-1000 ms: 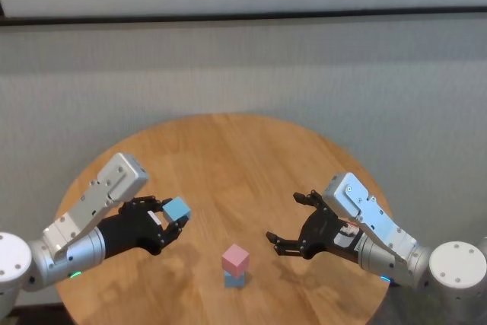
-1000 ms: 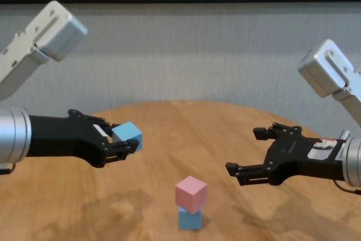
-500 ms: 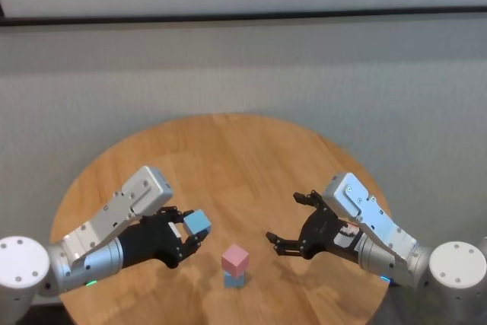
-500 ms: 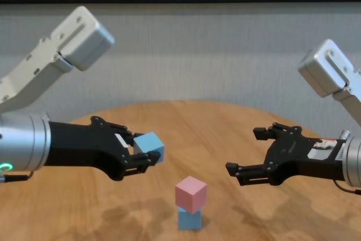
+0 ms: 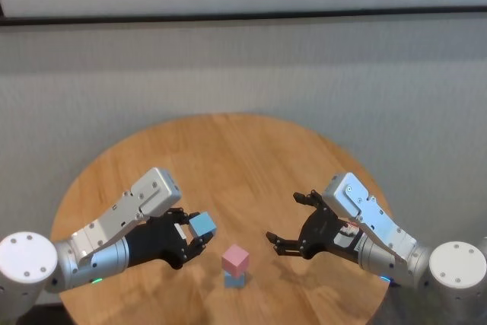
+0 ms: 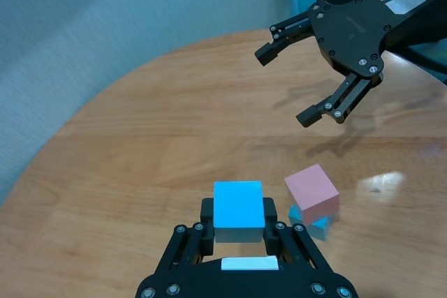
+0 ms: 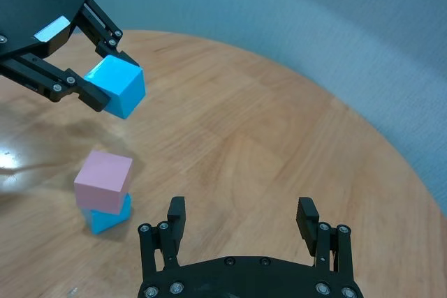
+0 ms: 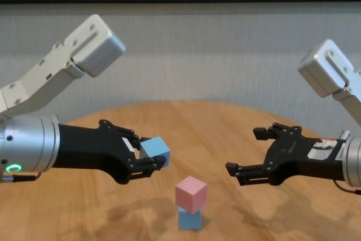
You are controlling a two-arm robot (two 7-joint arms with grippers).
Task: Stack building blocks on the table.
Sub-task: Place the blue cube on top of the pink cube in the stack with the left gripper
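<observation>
Two cubes stacked, pink block (image 8: 190, 193) on blue block (image 8: 189, 218), left pincer (image 8: 148, 161) gripping light blue cube (image 8: 155, 150), right pincer (image 8: 260, 156) wide, no legible writing

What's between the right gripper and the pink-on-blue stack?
Nothing: bare table only, clearest in the head view. The open right gripper hovers to the right of the pink block; the left gripper holds its blue block on the stack's other side.

The left arm reaches in low from the left side, forearm nearly level, its pincer (image 8: 148, 159) clamped tight on a light blue block (image 8: 155, 150) held in the air. The right arm mirrors it from the right, its pincer (image 8: 260, 152) hovering with fingers spread wide and nothing between them.
</observation>
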